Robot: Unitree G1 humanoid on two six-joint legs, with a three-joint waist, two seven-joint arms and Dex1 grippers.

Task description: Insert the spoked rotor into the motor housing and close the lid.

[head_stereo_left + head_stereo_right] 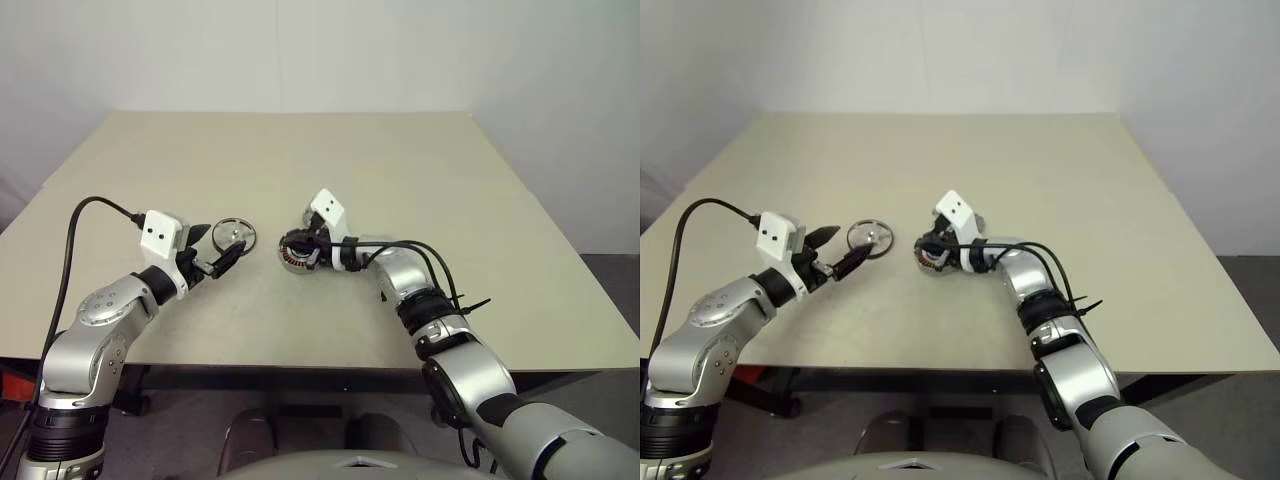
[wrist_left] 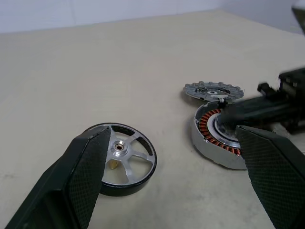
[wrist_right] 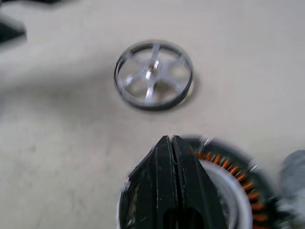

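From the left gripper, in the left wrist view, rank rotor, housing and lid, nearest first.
From the left gripper:
1. Rotor, flat on the table just past one finger.
2. Housing, tilted, with the right gripper on it.
3. Lid, flat on the table beyond the housing.

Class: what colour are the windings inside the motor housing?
Copper-orange; the motor housing shows them best in the left wrist view.

My right gripper point(image 3: 170, 143) covering part of the motor housing point(image 3: 228, 167), lid point(image 3: 294, 179) blurred and cut off at the edge
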